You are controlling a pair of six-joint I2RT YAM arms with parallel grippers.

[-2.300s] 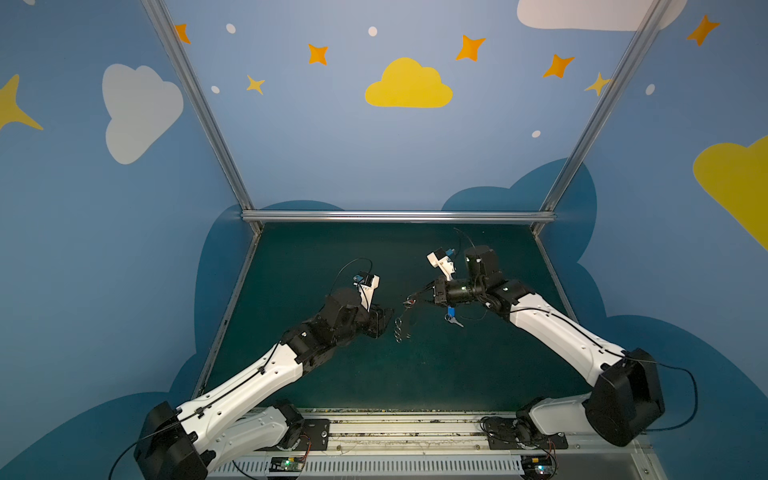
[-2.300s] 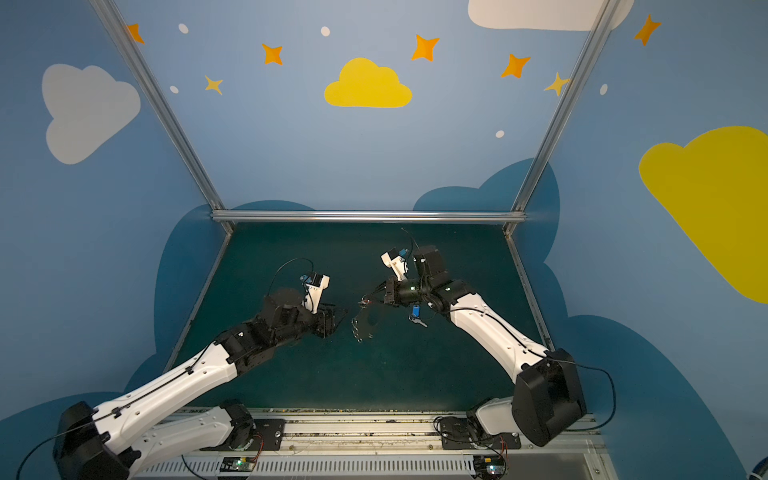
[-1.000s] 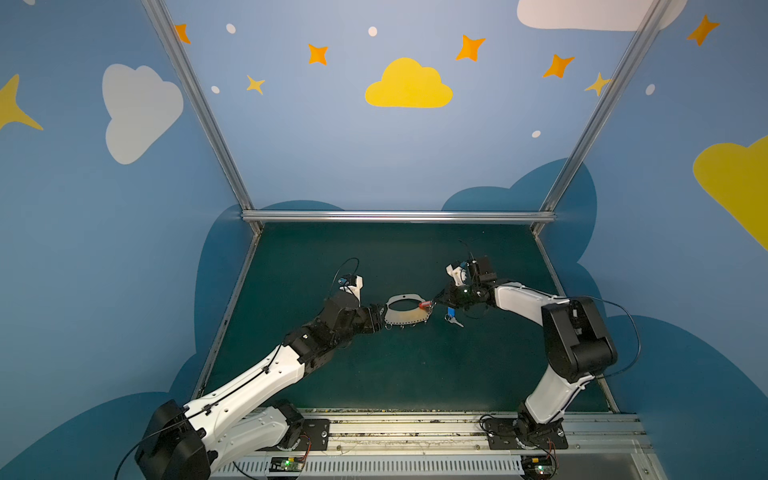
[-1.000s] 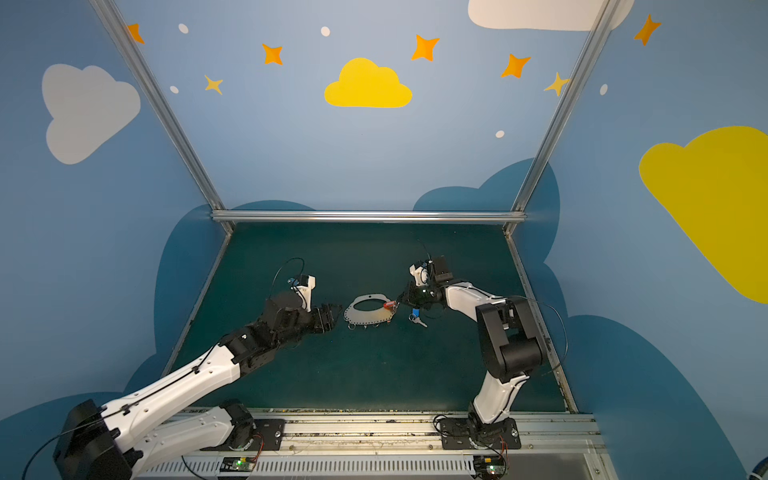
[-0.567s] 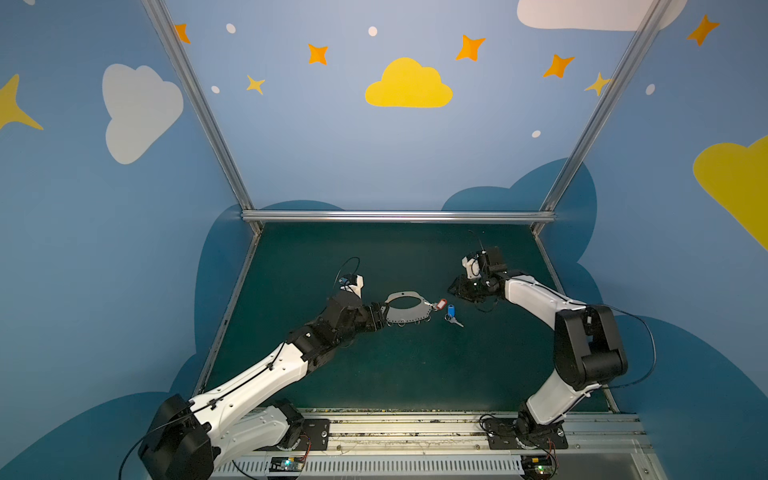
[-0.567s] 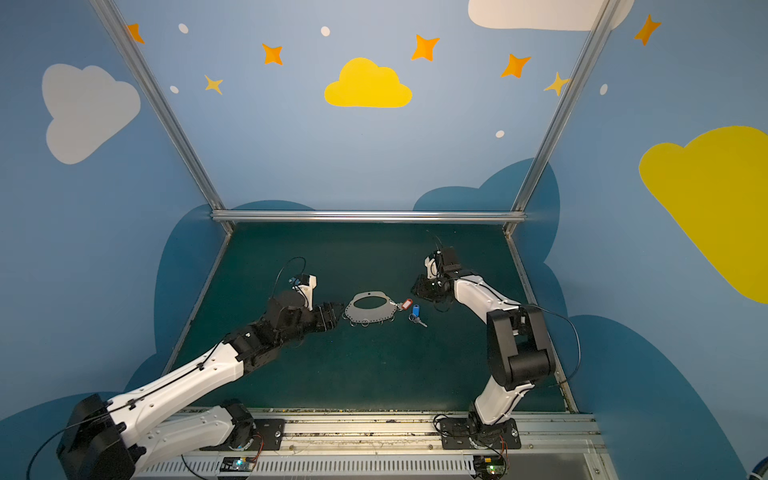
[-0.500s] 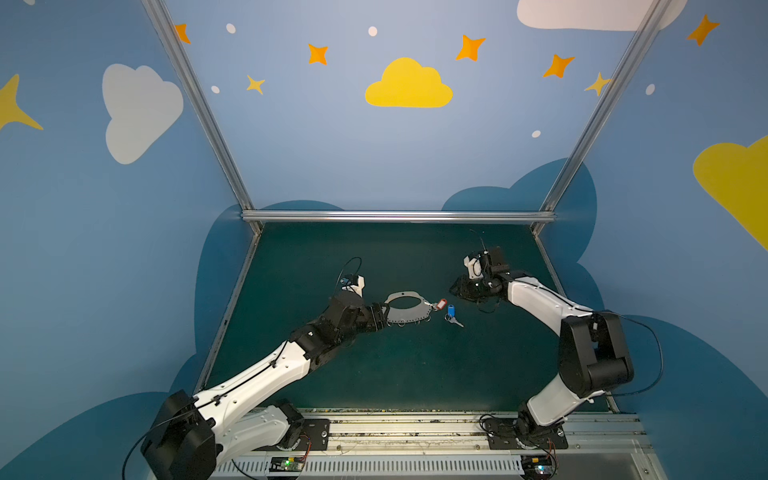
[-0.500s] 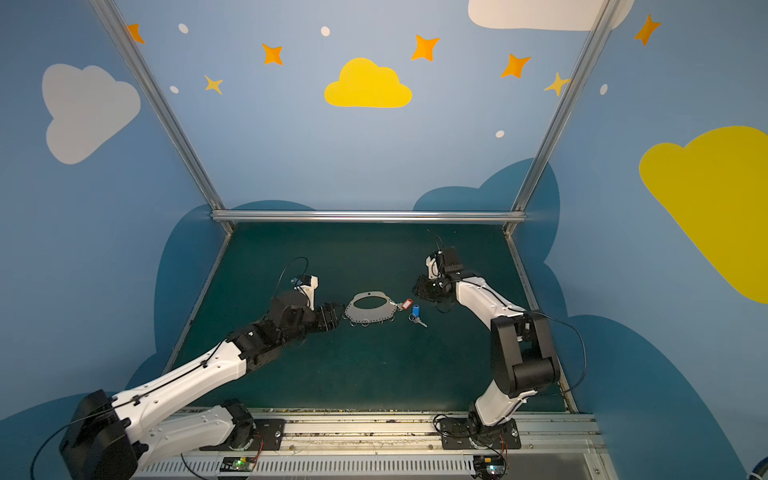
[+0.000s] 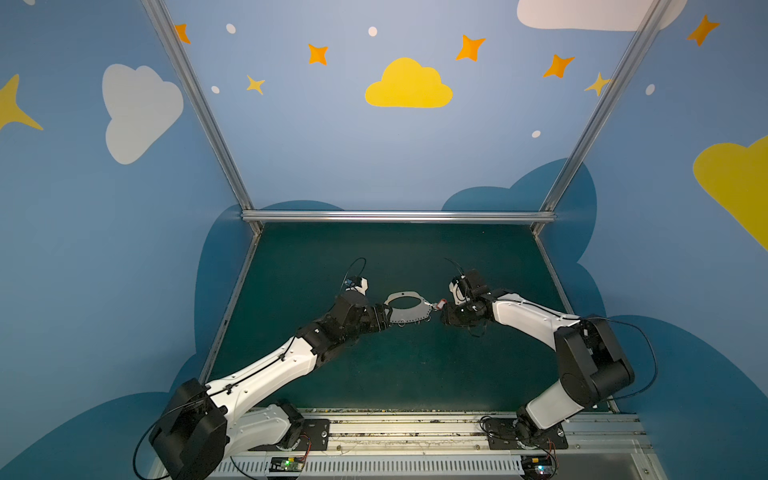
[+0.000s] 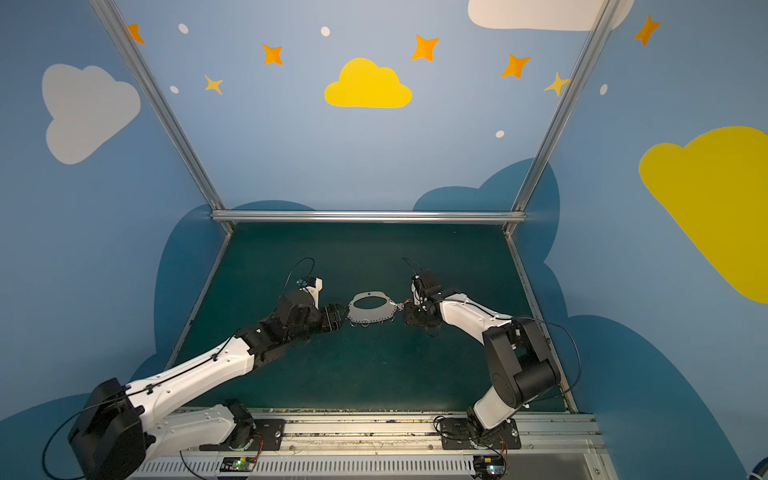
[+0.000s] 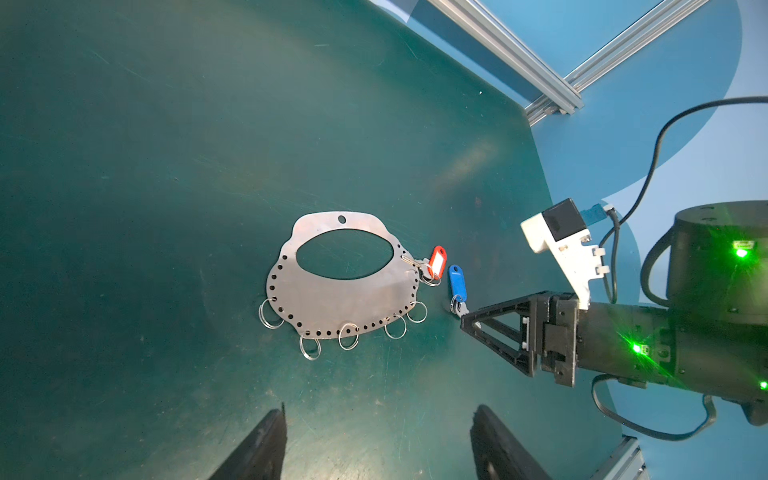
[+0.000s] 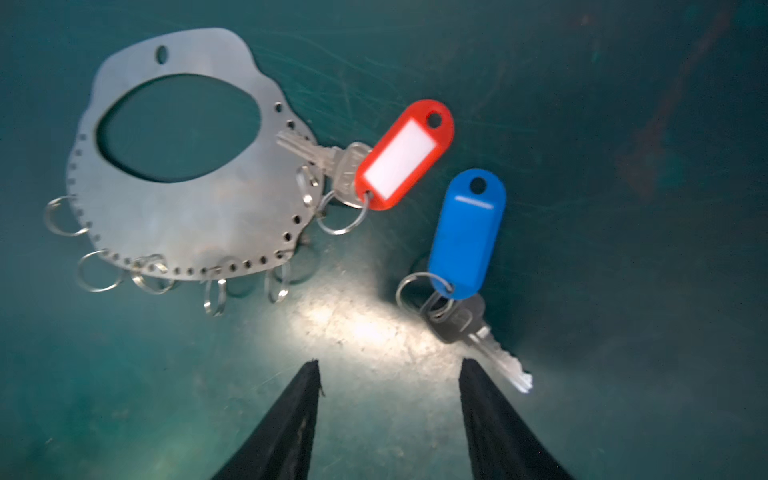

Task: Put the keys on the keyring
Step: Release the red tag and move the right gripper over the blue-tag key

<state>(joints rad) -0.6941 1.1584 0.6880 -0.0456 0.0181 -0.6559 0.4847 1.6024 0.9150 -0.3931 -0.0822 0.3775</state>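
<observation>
Our right gripper point(image 12: 390, 368) hangs low over the green mat point(image 12: 623, 270) with its jaws spread wide and nothing between them. In the right wrist view one fingertip point(image 12: 478, 399) shows just beside the blade of the blue-tagged key point(image 12: 467, 232), which lies flat on the mat, apart from the keyring point(image 12: 187, 216). Our left gripper point(image 11: 378, 415) is likewise wide open and empty, near the keyring's other side. The keyring rests flat and unheld in the middle of the mat in both top views. The red-tagged key point(image 12: 405, 156) lies with its blade over the plate's edge and its split ring point(image 12: 340, 218) just beside one of the wire rings point(image 12: 307, 187). We cannot tell whether the two are linked.

We judge the blue-tagged key to be the piece left to do, and the trouble starts there. It is thin and flat against the mat, so a closing jaw may skate over it or flick it away, the more so with a fingertip so close to the blade. Gripped by the tag, the key would dangle and swing, making its small ring hard to aim. With neither gripper on the plate, any push at a wire ring will likely slide the whole keyring and could drag the red-tagged key off its edge.
</observation>
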